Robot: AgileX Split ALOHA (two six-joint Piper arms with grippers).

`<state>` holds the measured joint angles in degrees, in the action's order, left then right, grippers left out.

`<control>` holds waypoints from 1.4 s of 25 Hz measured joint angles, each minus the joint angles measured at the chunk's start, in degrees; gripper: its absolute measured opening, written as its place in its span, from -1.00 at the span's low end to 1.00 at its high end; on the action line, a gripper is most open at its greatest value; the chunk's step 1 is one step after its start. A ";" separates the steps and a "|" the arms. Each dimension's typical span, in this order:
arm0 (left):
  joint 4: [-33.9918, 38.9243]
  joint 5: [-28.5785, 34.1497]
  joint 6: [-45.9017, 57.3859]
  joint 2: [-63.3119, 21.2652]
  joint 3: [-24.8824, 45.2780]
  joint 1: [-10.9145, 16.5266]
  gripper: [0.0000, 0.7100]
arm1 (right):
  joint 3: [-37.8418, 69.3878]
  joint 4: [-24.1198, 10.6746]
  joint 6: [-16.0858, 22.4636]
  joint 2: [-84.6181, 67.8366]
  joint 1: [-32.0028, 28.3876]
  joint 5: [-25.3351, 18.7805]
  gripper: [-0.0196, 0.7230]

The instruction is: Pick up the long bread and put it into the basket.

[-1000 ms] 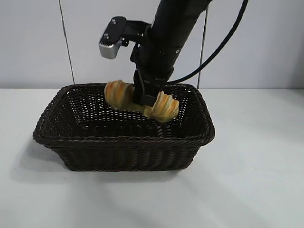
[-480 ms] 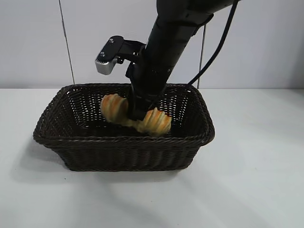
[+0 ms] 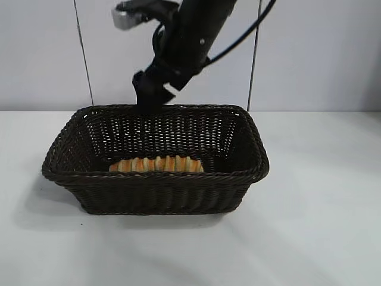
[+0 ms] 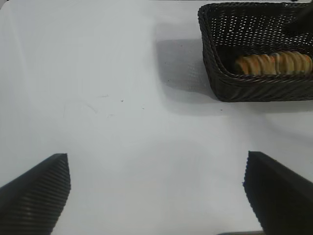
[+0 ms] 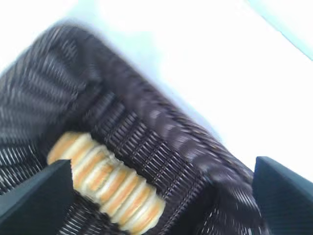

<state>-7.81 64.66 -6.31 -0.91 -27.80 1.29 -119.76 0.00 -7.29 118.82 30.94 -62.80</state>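
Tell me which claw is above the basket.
The right claw, open above the basket's back rim. The left claw hangs over bare table, off to the side.

long bread (image 3: 156,164) in basket (image 3: 155,179), against near wall

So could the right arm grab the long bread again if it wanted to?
Probably yes. The right gripper hangs open just above the basket, and the long bread lies uncovered on the basket floor by the front wall, with nothing over it.

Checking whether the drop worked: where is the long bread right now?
In the exterior view the long bread lies on the floor of the basket, along its near wall, below the right gripper.
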 joint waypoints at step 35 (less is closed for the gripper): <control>0.00 0.00 0.00 0.00 0.00 0.00 0.96 | 0.96 0.00 5.92 -12.87 -42.73 -9.24 0.92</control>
<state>-7.81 64.66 -6.31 -0.91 -27.80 1.29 -118.80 0.00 -1.37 105.95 -11.79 -72.03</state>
